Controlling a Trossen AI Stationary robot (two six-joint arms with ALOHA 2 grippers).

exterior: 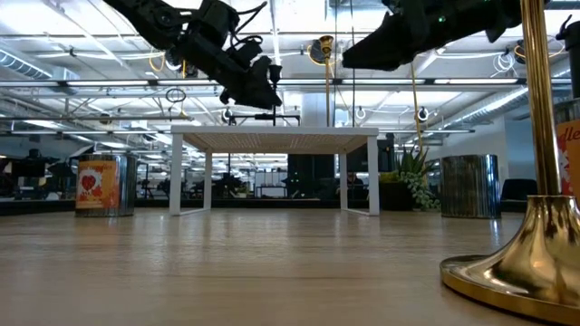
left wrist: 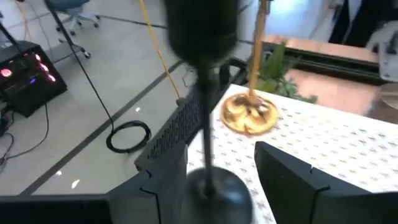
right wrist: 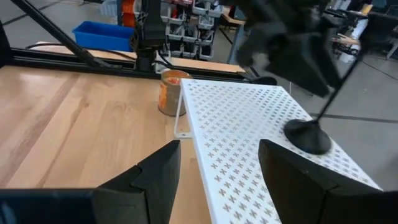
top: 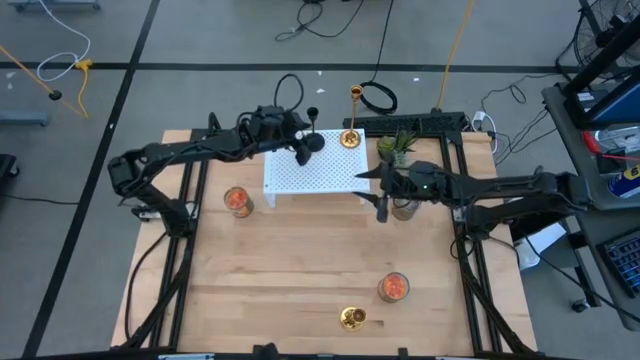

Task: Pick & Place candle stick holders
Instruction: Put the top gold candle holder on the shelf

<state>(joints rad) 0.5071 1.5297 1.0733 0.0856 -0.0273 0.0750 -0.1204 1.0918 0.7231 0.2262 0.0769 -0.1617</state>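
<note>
Above the far edge of the white perforated shelf [top: 312,172], the left gripper [top: 303,146] is open around the black candlestick [top: 312,128], its base on the surface, apparently having stood it beside the brass candlestick [top: 351,135] already upright there. The right gripper [right wrist: 217,165] moves with jaws open at the shelf's right end. A second brass candlestick [top: 352,318] stands near the table's [top: 300,280] front edge; the orange tins' [top: 238,200] labels cannot be read.
</note>
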